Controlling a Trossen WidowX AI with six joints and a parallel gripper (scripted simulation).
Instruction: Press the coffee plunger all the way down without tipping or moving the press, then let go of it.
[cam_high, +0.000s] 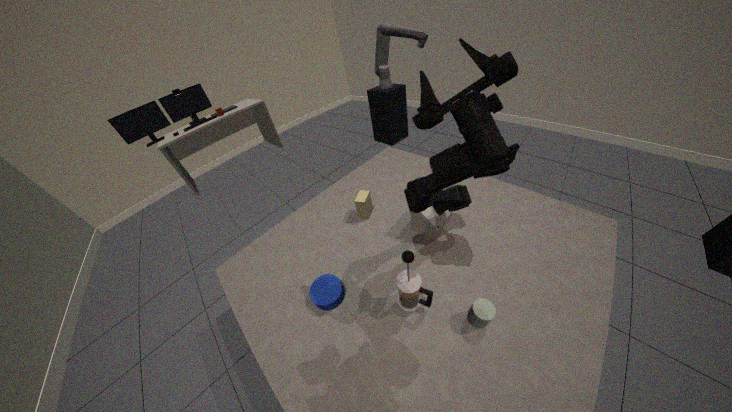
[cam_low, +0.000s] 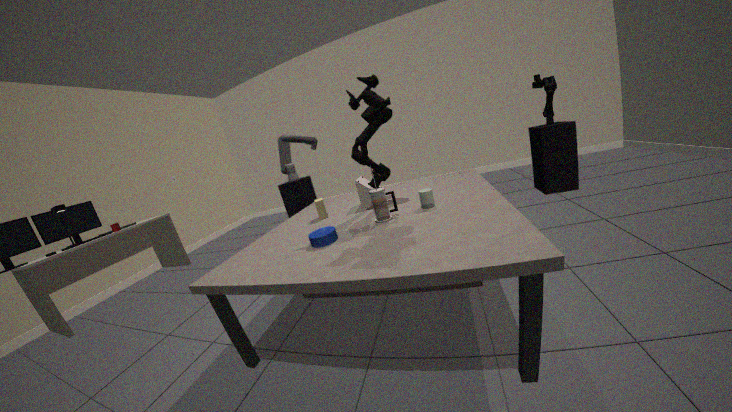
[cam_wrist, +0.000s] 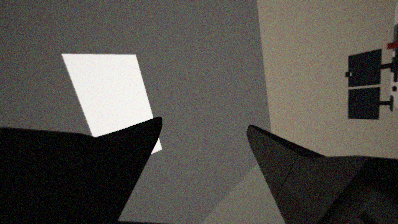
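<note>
The coffee press (cam_high: 409, 297) (cam_low: 381, 208) stands upright on the table (cam_high: 542, 358) (cam_low: 461, 245), its black handle to the right in the top and exterior views. Its plunger is raised: the black knob (cam_high: 407, 256) sits on a thin rod well above the lid in the top view. In the exterior view the knob is hard to tell from the dark arm base behind it. My gripper (cam_high: 441, 56) (cam_low: 352, 85) (cam_wrist: 205, 125) is open and empty, high above the table and away from the press, pointing upward. The wrist view shows the ceiling and wall, not the press.
A blue disc (cam_high: 326, 291) (cam_low: 323, 236) lies left of the press. A pale green cylinder (cam_high: 482, 312) (cam_low: 426, 198) stands to its right. A yellow block (cam_high: 363, 203) (cam_low: 320, 208) stands farther back left. A white object (cam_low: 363, 194) stands behind the press, near the arm base.
</note>
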